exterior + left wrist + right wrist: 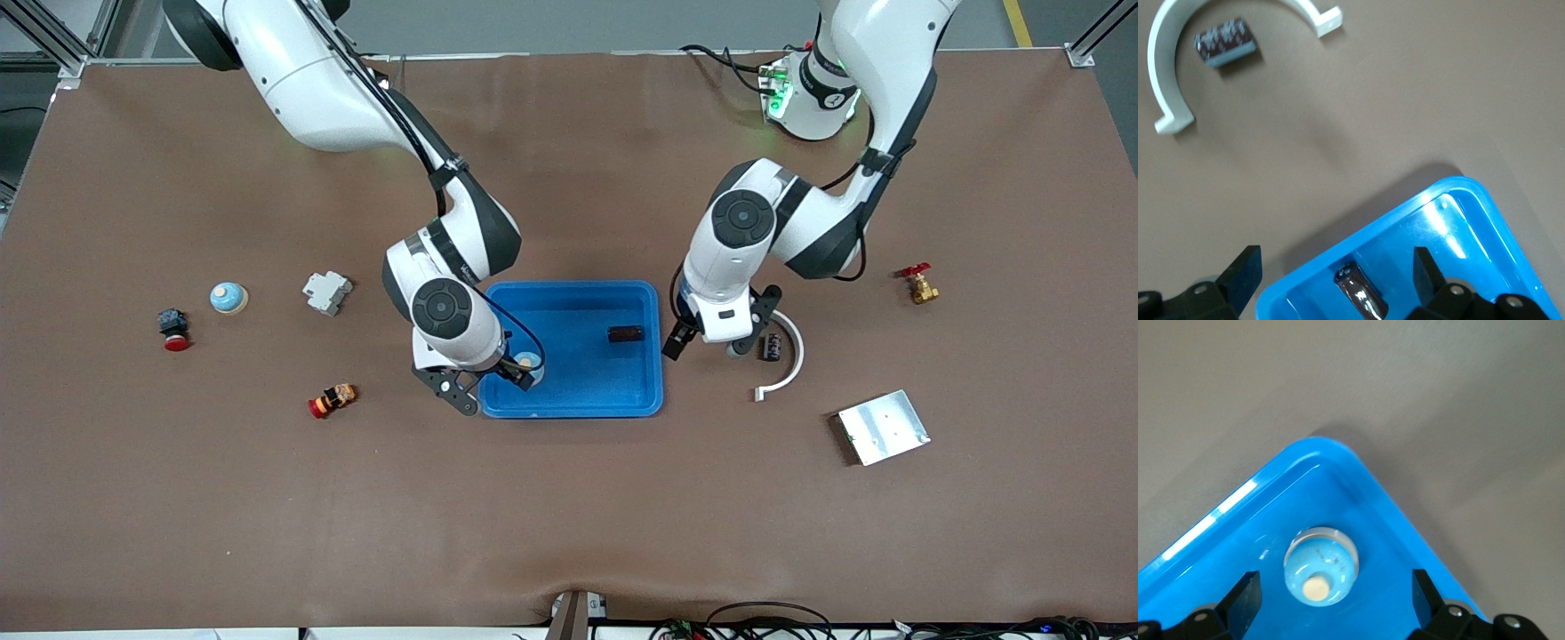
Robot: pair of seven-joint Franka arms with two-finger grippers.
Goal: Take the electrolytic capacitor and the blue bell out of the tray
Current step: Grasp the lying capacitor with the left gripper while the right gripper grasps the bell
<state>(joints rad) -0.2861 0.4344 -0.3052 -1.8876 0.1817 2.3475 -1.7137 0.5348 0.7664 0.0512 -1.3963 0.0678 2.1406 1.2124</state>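
Observation:
A blue tray sits mid-table. In it lies a dark capacitor, also seen in the left wrist view. A light blue bell stands in the tray's corner toward the right arm's end, untouched in the right wrist view. My right gripper hangs open over that corner, its fingers apart on either side of the bell. My left gripper hovers open over the tray's rim at the left arm's end, holding nothing. A second bell and a second capacitor rest on the table.
A white curved bracket partly rings the loose capacitor. A metal plate and a brass valve lie toward the left arm's end. A white breaker, a red push-button and an orange-red part lie toward the right arm's end.

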